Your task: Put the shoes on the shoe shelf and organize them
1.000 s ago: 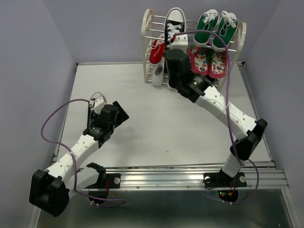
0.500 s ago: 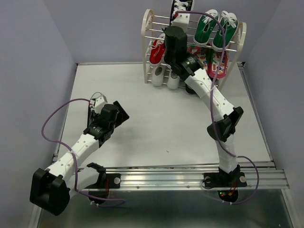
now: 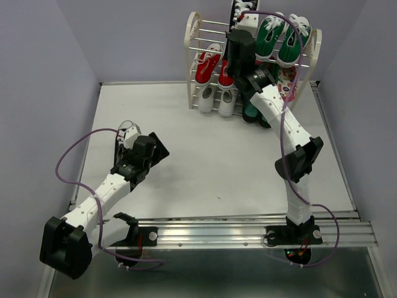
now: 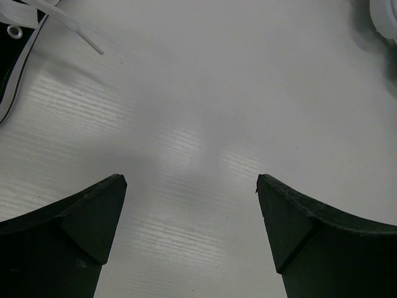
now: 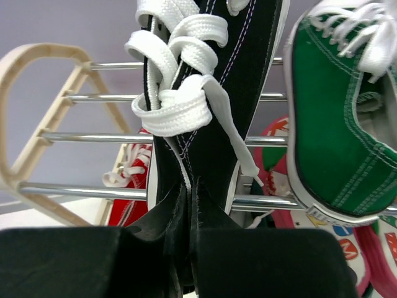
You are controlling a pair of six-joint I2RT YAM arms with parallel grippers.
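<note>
the right gripper (image 5: 186,230) is clamped on the black sneaker (image 5: 205,93) by its near end, top centre of the overhead view. the shoe's length runs straight away from the fingers, over the top rods of the shoe shelf (image 5: 37,81), beside the green sneakers (image 5: 335,124). the left gripper (image 4: 192,198) gapes, empty.

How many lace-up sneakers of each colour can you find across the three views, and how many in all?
white sneakers: 2
red sneakers: 2
green sneakers: 2
black sneakers: 2, one in the right gripper, one beside the left gripper
Total: 8
</note>
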